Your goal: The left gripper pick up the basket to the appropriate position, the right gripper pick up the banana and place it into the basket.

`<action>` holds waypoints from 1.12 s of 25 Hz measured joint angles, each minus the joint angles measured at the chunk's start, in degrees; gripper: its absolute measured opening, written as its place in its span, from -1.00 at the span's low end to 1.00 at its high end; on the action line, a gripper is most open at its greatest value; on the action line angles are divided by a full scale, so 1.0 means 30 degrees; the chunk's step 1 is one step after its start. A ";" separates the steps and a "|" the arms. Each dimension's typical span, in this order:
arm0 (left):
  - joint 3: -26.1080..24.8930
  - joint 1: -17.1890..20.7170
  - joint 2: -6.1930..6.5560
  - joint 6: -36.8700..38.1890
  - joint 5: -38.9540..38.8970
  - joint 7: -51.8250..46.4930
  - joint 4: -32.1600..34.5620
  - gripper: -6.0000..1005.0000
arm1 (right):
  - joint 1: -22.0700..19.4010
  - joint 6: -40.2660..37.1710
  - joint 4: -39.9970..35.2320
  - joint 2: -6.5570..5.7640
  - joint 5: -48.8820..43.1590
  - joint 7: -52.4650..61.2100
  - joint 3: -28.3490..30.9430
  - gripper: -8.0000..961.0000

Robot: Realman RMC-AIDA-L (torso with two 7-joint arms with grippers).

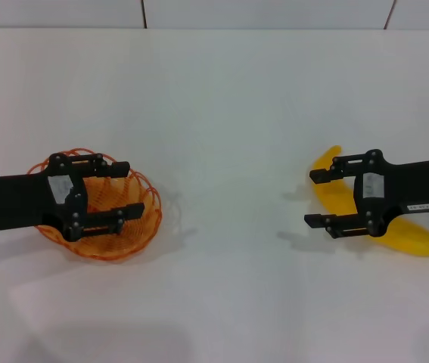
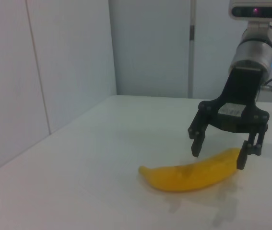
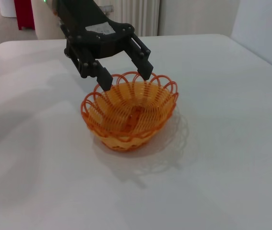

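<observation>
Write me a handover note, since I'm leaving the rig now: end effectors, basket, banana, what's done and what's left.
Left end effector: open, over the basket, fingers at its rim, not gripping.
Right end effector: open, above the banana, not closed.
Basket stands empty on the table's left side; banana lies on the right side.
Done: both approaches.
Left: grip and position the basket, grip the banana, place it in.

On the table (image 1: pixel 222 113), the basket (image 1: pixel 135 227) sits at the left with the left gripper (image 1: pixel 127 189) above it, well apart from the banana (image 1: pixel 411 236) at the right, under the right gripper (image 1: pixel 314 198).
</observation>
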 joint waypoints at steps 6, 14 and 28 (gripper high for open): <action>0.0010 -0.0036 0.0000 -0.0089 0.0017 -0.0031 -0.0039 0.35 | -0.0001 0.0185 0.0000 -0.0001 0.0001 0.0008 0.0000 0.46; 0.0026 0.0035 -0.0014 -0.0109 -0.0659 -0.1073 0.0196 0.35 | -0.0002 0.0185 -0.0005 -0.0001 0.0001 0.0064 0.0000 0.46; -0.1840 -0.0165 0.1419 -0.2198 0.2553 -1.3813 0.5050 0.35 | -0.0001 0.0175 -0.0006 -0.0001 0.0002 0.0116 0.0000 0.46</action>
